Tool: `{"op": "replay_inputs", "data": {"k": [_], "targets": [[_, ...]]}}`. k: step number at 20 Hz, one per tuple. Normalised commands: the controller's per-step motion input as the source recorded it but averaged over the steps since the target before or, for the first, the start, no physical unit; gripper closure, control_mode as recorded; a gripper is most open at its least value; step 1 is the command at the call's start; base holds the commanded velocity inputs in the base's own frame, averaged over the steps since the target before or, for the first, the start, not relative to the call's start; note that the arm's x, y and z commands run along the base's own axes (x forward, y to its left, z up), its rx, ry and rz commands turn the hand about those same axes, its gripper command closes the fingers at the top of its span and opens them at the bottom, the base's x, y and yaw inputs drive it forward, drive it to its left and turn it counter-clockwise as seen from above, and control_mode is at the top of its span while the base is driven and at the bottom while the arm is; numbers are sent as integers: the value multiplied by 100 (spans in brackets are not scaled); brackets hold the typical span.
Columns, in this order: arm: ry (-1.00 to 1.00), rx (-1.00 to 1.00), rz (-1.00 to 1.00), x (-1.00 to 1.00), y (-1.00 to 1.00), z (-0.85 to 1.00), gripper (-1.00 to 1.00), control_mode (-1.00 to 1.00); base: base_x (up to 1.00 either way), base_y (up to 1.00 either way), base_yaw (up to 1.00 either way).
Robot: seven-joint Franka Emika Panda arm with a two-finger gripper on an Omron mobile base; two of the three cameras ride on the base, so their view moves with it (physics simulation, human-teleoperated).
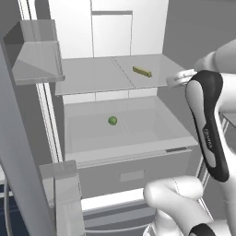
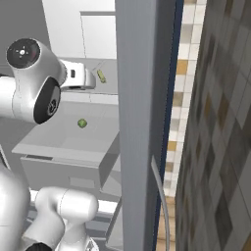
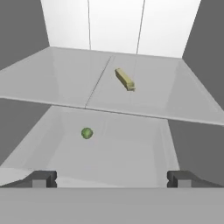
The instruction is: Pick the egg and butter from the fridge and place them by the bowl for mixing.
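Butter (image 3: 124, 79) lies on the fridge (image 1: 117, 27) shelf (image 3: 148, 98), well ahead of the pincer (image 3: 112, 179), whose jaws stand wide apart, holding nothing. Below, a green ball (image 3: 87, 133) sits on the lower shelf (image 1: 152, 143).

I see my arm (image 1: 209, 124) raised and bent at the elbow, forearm upright, wrist reaching forward. My gripper (image 3: 112, 179) points ahead and slightly down, its two fingertips (image 3: 41, 178) spread wide apart, gripping nothing.
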Motion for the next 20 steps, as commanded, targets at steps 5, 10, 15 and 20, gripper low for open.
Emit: {"op": "replay_inputs", "data": {"k": [5, 10, 15, 20], "targets": [[5, 0, 3, 64, 12, 12, -100, -100, 0, 0, 0], [14, 0, 6, 66, 18, -2, -100, -100, 0, 0, 0], [10, 0, 5, 54, -1, -1, -100, -100, 0, 0, 0], [10, 0, 0, 52, 0, -1, -100, -100, 0, 0, 0]]}}
